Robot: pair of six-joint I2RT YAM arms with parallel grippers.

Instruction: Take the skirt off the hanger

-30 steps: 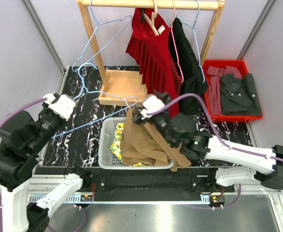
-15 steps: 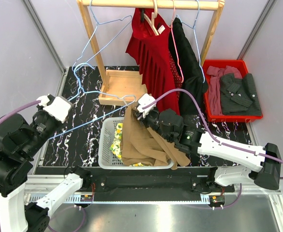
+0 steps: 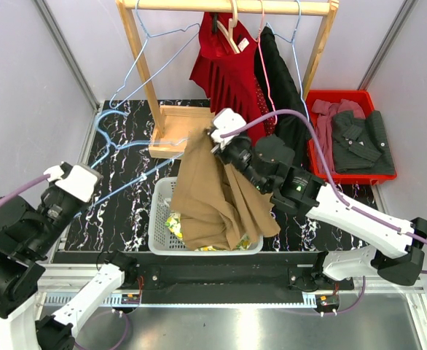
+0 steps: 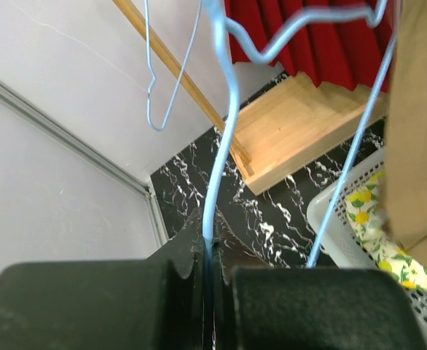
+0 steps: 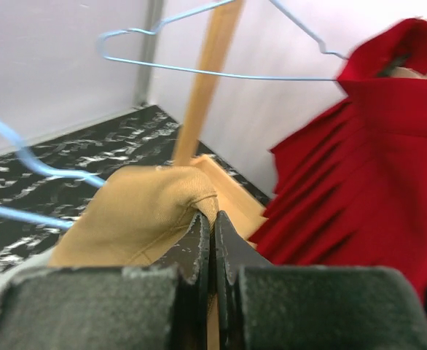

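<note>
**A:** How is the hanger held?

**B:** Nearest, the blue wire hanger (image 4: 215, 182) is clamped in the closed left gripper (image 4: 209, 244).

**A:** And the skirt?

**B:** The tan skirt (image 3: 213, 197) is hung above the white basket (image 3: 157, 219), its top edge pinched in the closed right gripper (image 5: 212, 226). Whether it is clear of the wire cannot be told.

**A:** Handling?

**B:** Soft, light, limp cloth is expected. The thicker waistband is judged the surest place to be gripped.

The skirt (image 3: 210, 193) hides the far end of the hanger (image 4: 212, 197) and most of the lemon-print cloth (image 3: 173, 222) in the basket (image 3: 157, 219) beneath it. In the left wrist view the picture's right edge cuts the skirt off.
</note>
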